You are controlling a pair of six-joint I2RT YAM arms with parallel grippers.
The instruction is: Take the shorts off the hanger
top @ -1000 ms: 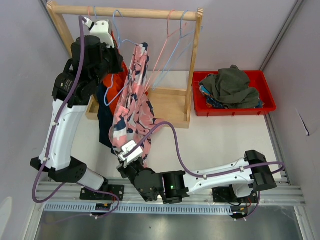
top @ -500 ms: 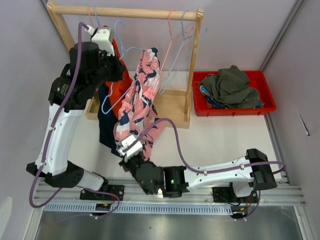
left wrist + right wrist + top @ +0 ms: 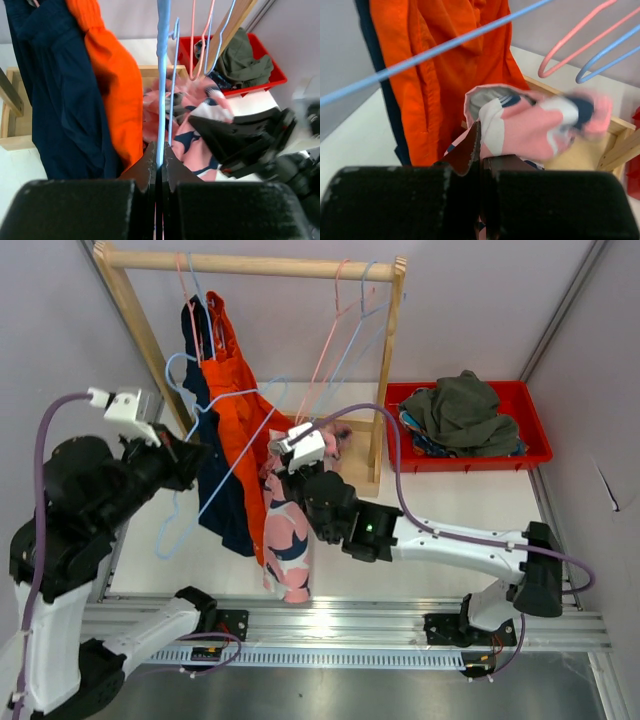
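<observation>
- Finds pink shorts point(image 3: 287, 550) now off blue hanger point(image 3: 161, 75), dangling mid-bench from tightly pinched right gripper point(image 3: 479, 145)
- Finds left gripper point(image 3: 159, 150) clamped on bare hanger, withdrawn toward left edge
- Judges pair freed

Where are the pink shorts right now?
Top view, centre: the pink shorts hang from the right gripper, just right of the orange shorts, in front of the rack.

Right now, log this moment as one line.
left gripper: shut on blue hanger | right gripper: shut on pink shorts | orange shorts, navy shorts: on rack | green shorts: in red bin
</observation>
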